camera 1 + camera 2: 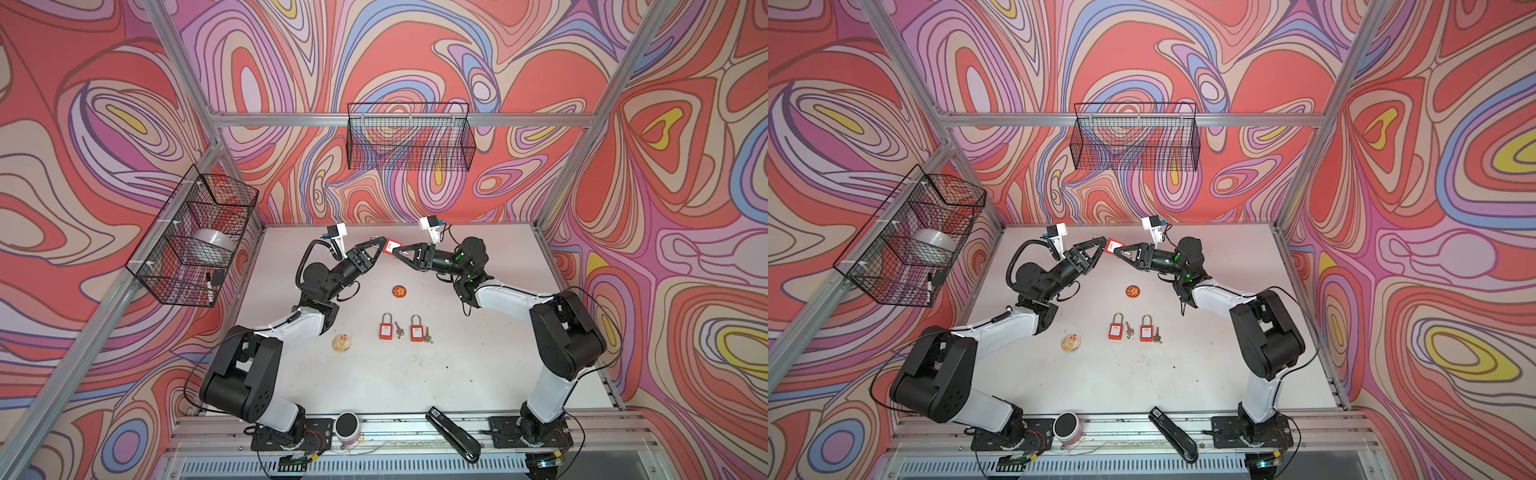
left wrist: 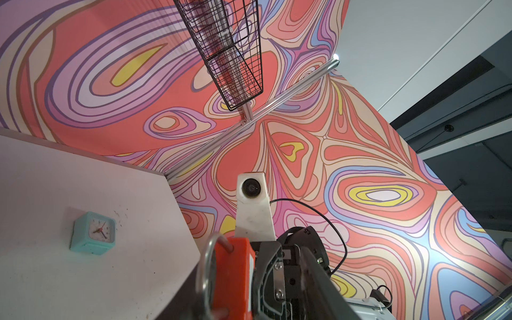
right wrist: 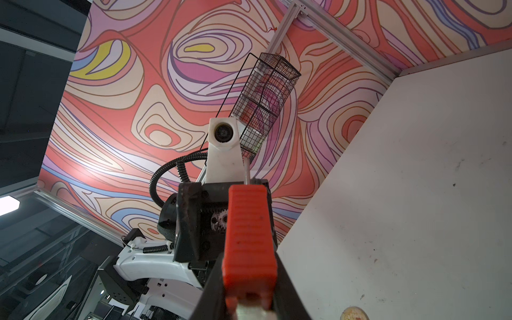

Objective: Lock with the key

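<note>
An orange-red padlock (image 1: 390, 246) (image 1: 1111, 245) hangs in the air over the back of the table, between both grippers. My right gripper (image 1: 400, 250) (image 3: 249, 291) is shut on its body (image 3: 249, 235), a finger on each side. A pale blurred thing (image 3: 250, 311) sits at the padlock's near end; I cannot tell whether it is the key. My left gripper (image 1: 380, 246) (image 2: 255, 285) stands open around the padlock (image 2: 235, 277), its fingers apart. The steel shackle (image 2: 206, 266) shows both legs meeting the body. Two more red padlocks (image 1: 386, 328) (image 1: 417, 329) lie mid-table, each with a key (image 1: 399, 330) (image 1: 427, 333) beside it.
On the table lie a red round disc (image 1: 399, 291) and a pale round disc (image 1: 343, 342). A teal clock (image 2: 92, 234) stands near the back. A black stapler (image 1: 453, 434) and a cylinder (image 1: 347, 428) sit on the front rail. Wire baskets (image 1: 409, 137) (image 1: 195, 237) hang on the walls.
</note>
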Action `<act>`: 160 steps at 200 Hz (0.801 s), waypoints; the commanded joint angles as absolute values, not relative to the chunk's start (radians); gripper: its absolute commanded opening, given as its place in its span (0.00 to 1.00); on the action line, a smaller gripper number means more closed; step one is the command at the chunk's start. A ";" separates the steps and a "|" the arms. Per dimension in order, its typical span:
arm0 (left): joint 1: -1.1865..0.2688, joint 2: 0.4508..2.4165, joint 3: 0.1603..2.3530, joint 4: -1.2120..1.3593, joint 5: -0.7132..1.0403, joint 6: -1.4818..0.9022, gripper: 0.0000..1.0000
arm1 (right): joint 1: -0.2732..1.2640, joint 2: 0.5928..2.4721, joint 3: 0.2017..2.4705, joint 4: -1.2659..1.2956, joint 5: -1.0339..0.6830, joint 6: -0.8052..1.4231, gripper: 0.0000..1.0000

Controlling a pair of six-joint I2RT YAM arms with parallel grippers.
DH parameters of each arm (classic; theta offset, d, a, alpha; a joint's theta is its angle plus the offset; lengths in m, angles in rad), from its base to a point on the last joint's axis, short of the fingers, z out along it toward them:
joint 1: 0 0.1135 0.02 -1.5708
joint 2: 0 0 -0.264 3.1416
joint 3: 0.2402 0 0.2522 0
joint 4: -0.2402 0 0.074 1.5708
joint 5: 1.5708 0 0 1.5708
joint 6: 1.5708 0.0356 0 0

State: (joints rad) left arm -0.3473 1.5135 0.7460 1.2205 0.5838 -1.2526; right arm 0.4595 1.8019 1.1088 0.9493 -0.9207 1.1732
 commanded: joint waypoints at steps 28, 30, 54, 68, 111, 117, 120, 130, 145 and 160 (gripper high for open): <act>-0.369 1.534 0.770 1.236 0.636 -1.236 0.57 | 0.465 1.786 1.127 0.991 -0.944 1.185 0.00; -0.369 1.535 0.770 1.236 0.635 -1.235 0.57 | 0.466 1.787 1.126 0.993 -0.944 1.186 0.00; -0.371 1.543 0.775 1.242 0.635 -1.239 0.57 | 0.465 1.791 1.123 0.989 -0.947 1.190 0.00; -0.372 1.546 0.780 1.242 0.635 -1.240 0.54 | 0.465 1.792 1.121 0.979 -0.948 1.185 0.00; -0.374 1.559 0.788 1.251 0.640 -1.250 0.16 | 0.465 1.804 1.124 0.974 -0.959 1.188 0.00; -0.373 1.562 0.790 1.258 0.640 -1.254 0.10 | 0.465 1.804 1.124 0.973 -0.963 1.189 0.00; -0.374 1.564 0.790 1.259 0.638 -1.255 0.08 | 0.465 1.804 1.125 0.971 -0.962 1.187 0.00; -0.373 1.565 0.791 1.263 0.638 -1.259 0.00 | 0.465 1.804 1.125 0.967 -0.966 1.187 0.00; -0.374 1.563 0.792 1.262 0.635 -1.259 0.00 | 0.465 1.802 1.122 0.965 -0.968 1.184 0.00; -0.374 1.559 0.789 1.257 0.631 -1.255 0.00 | 0.464 1.793 1.115 0.954 -0.960 1.179 0.19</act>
